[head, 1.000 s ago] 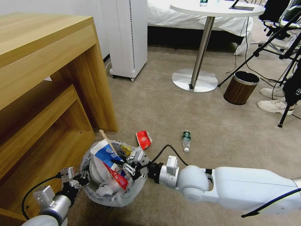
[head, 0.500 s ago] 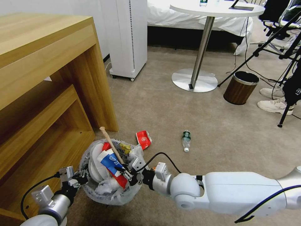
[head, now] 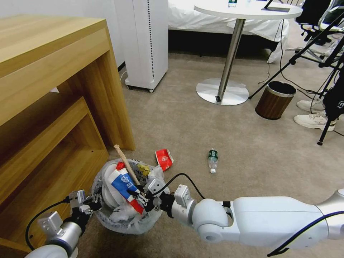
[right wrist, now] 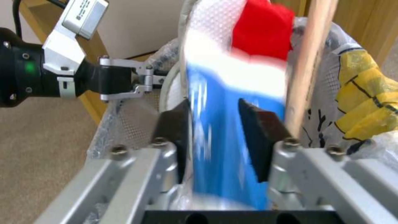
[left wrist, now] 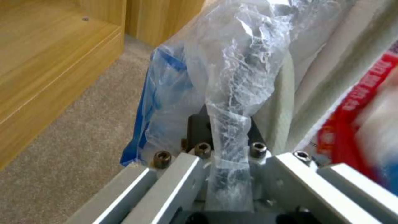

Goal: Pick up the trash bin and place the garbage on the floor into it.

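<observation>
Trash bin on the carpeted floor, just beside the low corner of the wooden shelf unit. Small, round, pale; crinkly translucent white plastic bag folded over the rim. Packed above rim height with white slippers, crumpled paper, red wrappers.

Left gripper at the bin's near-left rim, pressed together on the rim and a twisted fold of the bag.

Right gripper reaching over the bin's right side, letting go of a blue-white carton between dark pads. Carton tilted, lower end among the rubbish, red wrapper beneath it. Wooden stick leaning out of the bin beside the carton, touching it. Yellow wrapper against the bag's far wall.

On the floor: red-white paper cup on its side just beyond the bin's far rim; clear green-labelled bottle lying well apart to the right.
</observation>
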